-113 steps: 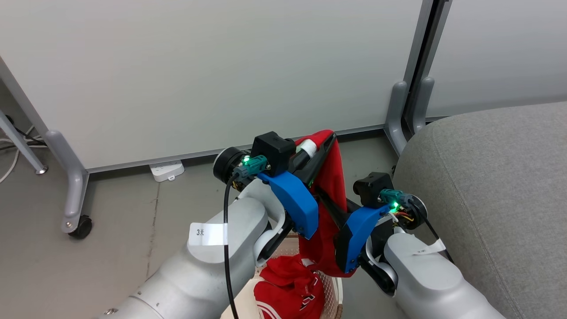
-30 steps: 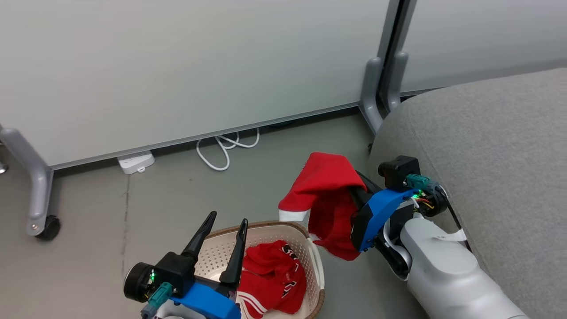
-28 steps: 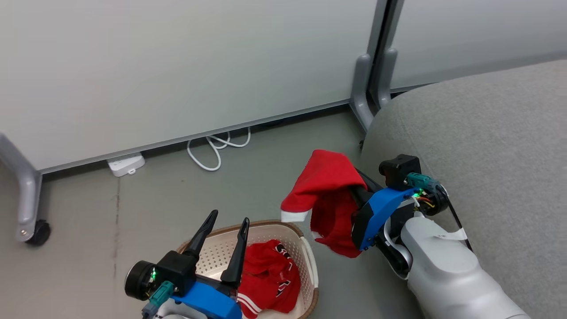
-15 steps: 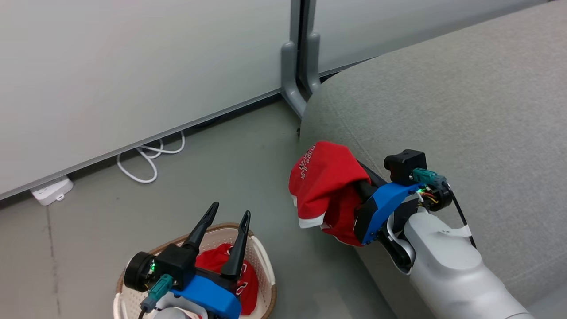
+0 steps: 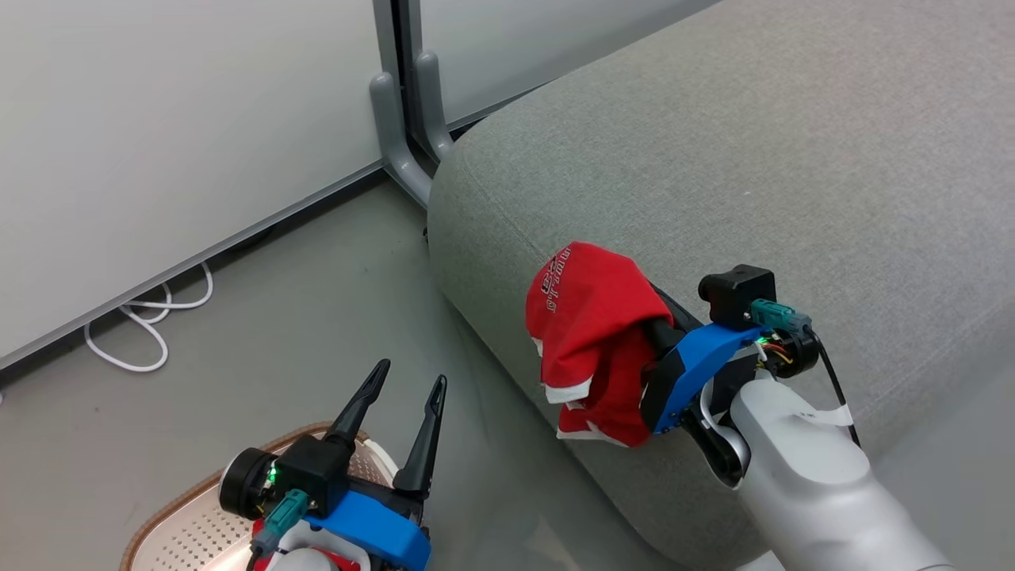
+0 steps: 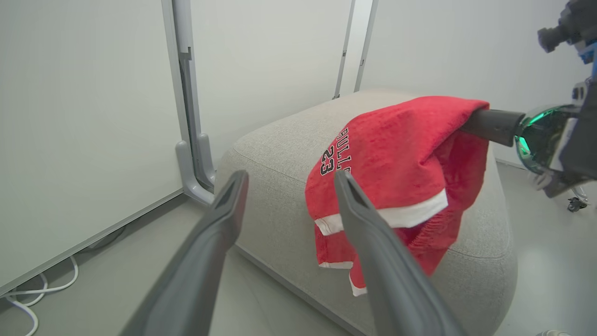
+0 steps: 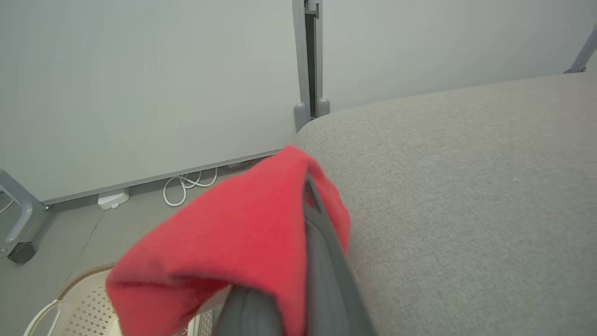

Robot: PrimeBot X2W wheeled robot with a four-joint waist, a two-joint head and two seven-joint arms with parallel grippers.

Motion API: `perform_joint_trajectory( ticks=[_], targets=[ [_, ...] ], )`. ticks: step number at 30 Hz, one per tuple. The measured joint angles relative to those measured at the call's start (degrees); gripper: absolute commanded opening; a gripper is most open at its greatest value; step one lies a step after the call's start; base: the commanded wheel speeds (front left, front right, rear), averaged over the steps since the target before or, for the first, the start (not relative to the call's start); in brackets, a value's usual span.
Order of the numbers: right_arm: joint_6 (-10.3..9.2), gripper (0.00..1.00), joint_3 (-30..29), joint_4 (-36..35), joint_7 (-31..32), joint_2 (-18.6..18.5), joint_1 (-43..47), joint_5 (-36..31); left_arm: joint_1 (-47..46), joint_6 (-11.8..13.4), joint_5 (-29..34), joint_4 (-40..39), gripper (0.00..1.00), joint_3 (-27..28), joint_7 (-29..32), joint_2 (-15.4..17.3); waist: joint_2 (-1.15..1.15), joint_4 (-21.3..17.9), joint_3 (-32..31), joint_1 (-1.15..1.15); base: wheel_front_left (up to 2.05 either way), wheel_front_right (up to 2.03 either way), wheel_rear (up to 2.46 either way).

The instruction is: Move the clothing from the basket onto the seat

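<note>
- Step in hand: transfer. The bright red soft-fabric sports garment with white trim (image 5: 591,333) is clear of the basket and hangs at the centre of the head view, over the rounded edge of the large grey fabric-upholstered seat (image 5: 714,159). It is not yet laid down.
- Right gripper (image 7: 308,196): the two dark fingers are pressed together with the red fabric draped over them and pinched between them.
- Left gripper (image 5: 411,373): the fingers are spread wide with nothing between them. It sits at the lower left of the head view, above the cream-white perforated plastic basket with the brown woven-look rim (image 5: 182,531).
- A sliver of red fabric (image 5: 339,561) shows under the left gripper's blue mount. This is probably the second garment, so the task appears to be about half done.
- Orientation: the garment's long axis runs top to bottom in the frame. The fold is uppermost, across the fingers. The white-trimmed hems point down, and in the left wrist view the black lettering also runs downward.
- The hems hang in front of the seat's side face. Contact with the seat cannot be confirmed.
- Next move: carry the right gripper toward the upper right of the head view until the whole garment is over the flat cushion top. Lower it, then part the fingers.
- Releasing at the present position would probably drop the fabric down the side of the seat.
</note>
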Motion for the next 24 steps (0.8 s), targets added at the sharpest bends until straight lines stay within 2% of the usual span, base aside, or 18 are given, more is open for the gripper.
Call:
perform_joint_trajectory(
  ticks=[8,19,24],
  targets=[
    [0.0,0.0,-1.08,-0.57,0.0,0.04,0.97,-0.71,-0.1,0.0,0.02,0.03,1.0,-0.44,0.0,0.25,0.0,-0.83,0.48,0.0,0.0,0.0,0.0],
    [0.0,0.0,-3.22,-0.99,0.0,0.19,0.88,-1.04,-1.03,0.0,0.02,-0.05,1.0,-0.83,0.0,0.77,0.0,0.53,1.87,0.0,0.0,0.0,0.0],
    [0.0,0.0,-5.63,-1.62,0.03,-0.91,-1.37,-0.08,-2.35,0.0,0.58,-0.93,1.0,-1.56,0.0,1.6,0.0,1.31,4.04,0.0,0.0,0.0,0.0]
  ],
)
